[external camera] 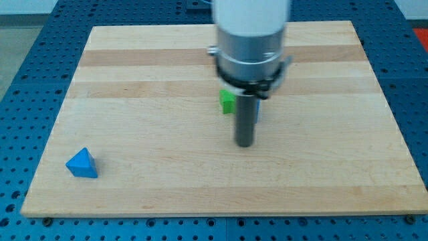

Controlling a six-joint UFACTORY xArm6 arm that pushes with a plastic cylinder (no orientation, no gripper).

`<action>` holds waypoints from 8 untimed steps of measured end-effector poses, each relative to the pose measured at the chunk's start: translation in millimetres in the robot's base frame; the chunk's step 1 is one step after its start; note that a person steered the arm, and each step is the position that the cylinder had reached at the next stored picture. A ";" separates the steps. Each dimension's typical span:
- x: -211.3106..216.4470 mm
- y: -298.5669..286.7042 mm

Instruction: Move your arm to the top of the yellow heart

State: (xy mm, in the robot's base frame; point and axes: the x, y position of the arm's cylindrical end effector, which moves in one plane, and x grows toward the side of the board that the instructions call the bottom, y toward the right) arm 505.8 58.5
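Wooden tabletop, pale planks, sits on a blue perforated base.

Arm comes down from the view's top, just right of centre: a broad white and grey body with a dark collar, then the straight dark rod. My tip rests near the tabletop's centre. No fingers on this rig, only the rod, so nothing is held or clamped.

Green block: just up and to the view's left of my tip, tucked against the rod's left side under the collar. Shape partly hidden by the arm, cannot make it out. Whether rod and block touch, cannot tell.

A sliver of blue shows at the rod's right edge, below the collar. Too hidden to tell what it is.

Blue triangle: well away from my tip, far to the view's left and a little lower, near the tabletop's bottom-left corner.

Yellow heart: not seen anywhere on the tabletop in this view. The arm's body covers a patch at the view's top above my tip.
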 end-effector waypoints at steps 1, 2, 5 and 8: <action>-15.6 54.1; -40.8 81.0; -65.0 31.2; -57.9 -53.2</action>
State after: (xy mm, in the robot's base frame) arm 447.8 5.3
